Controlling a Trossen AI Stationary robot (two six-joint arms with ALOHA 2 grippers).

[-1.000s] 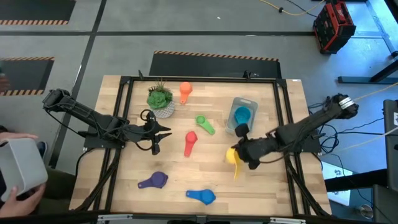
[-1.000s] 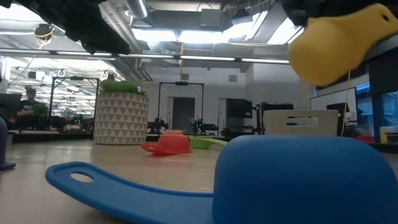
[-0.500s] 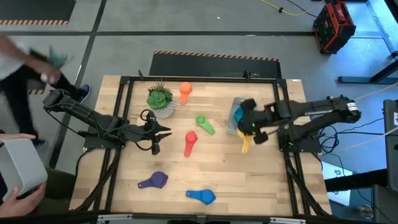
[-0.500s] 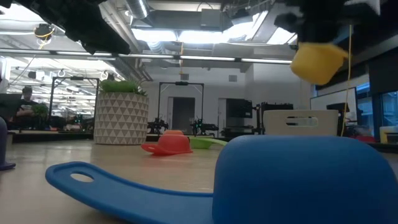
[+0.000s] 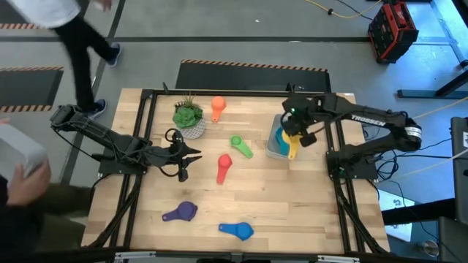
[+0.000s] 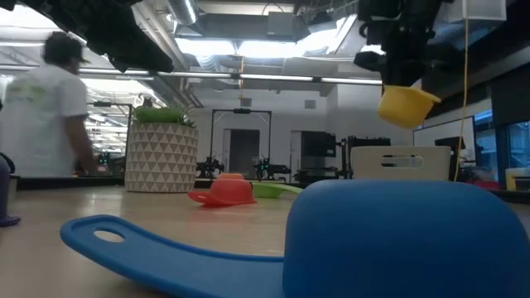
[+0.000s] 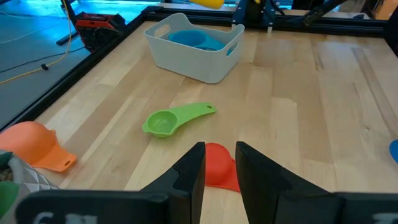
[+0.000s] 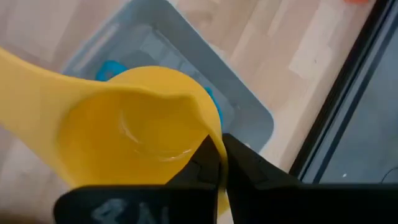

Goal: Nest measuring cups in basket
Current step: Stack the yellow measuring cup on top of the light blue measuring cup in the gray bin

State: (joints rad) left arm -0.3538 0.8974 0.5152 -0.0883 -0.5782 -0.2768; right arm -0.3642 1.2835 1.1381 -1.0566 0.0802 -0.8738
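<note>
My right gripper (image 5: 295, 131) is shut on the yellow measuring cup (image 5: 292, 144), held above the pale grey basket (image 5: 273, 148). A teal cup (image 7: 189, 38) lies inside the basket (image 7: 194, 46). On the table rest the orange cup (image 5: 218, 107), green cup (image 5: 240, 146), red cup (image 5: 224, 166), purple cup (image 5: 180, 212) and blue cup (image 5: 237, 231). My left gripper (image 5: 193, 153) waits above the table left of the red cup, with its fingers a little open (image 7: 219, 165). My right gripper pinches the yellow cup by the wall of its bowl at the rim (image 8: 214, 144), one finger inside the bowl (image 8: 200, 163) and one outside. It comes from above. The cup hangs clear below the fingers (image 6: 407, 106), tilted, over the basket.
A potted green plant (image 5: 189, 117) stands near the table's far left corner, next to the orange cup. A black frame rail (image 5: 338, 146) runs close behind the basket's right side. One person walks beyond the far left corner (image 5: 69, 29); another is at the left edge (image 5: 22, 183).
My right gripper has carried the yellow cup from the table's near right toward the far edge, turning as it went. The cup now hangs over the basket. A person has walked past the table's far left corner.
</note>
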